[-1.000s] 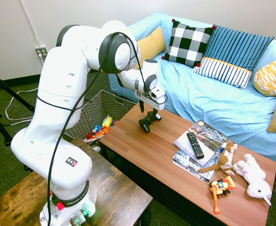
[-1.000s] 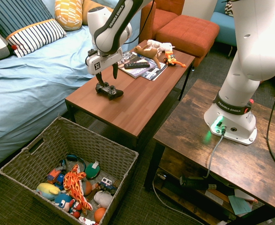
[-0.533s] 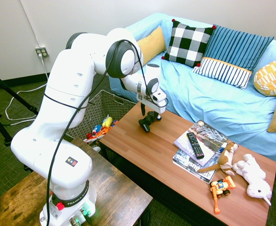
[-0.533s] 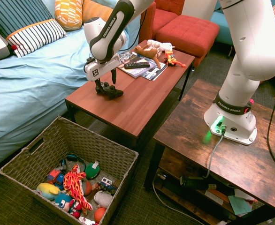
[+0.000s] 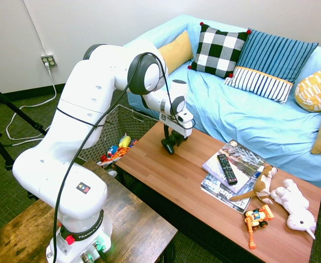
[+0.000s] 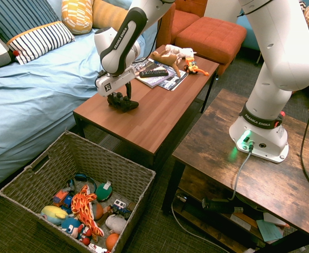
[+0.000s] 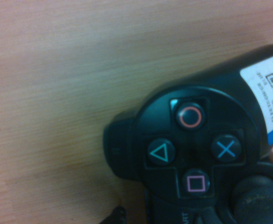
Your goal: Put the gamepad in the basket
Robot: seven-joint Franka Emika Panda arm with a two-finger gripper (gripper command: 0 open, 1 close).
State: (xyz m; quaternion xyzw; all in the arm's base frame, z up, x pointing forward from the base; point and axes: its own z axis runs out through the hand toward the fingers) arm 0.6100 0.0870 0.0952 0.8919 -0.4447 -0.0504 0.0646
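the gripper (image 6: pixel 121 98) points straight down with its fingers spread wide, straddling the black gamepad (image 6: pixel 123 103) (contact cannot be told). the gamepad lies on the coffee table (image 6: pixel 149 118), near the sofa-side edge at the end nearest the wicker basket (image 6: pixel 123 174).

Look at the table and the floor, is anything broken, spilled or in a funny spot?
Nothing looks broken or spilled. The small black two-handled gamepad sits flat on the reddish wooden coffee table, with the open gripper down around it. The big woven wicker basket on the floor is a jumble of toys, but that seems normal.
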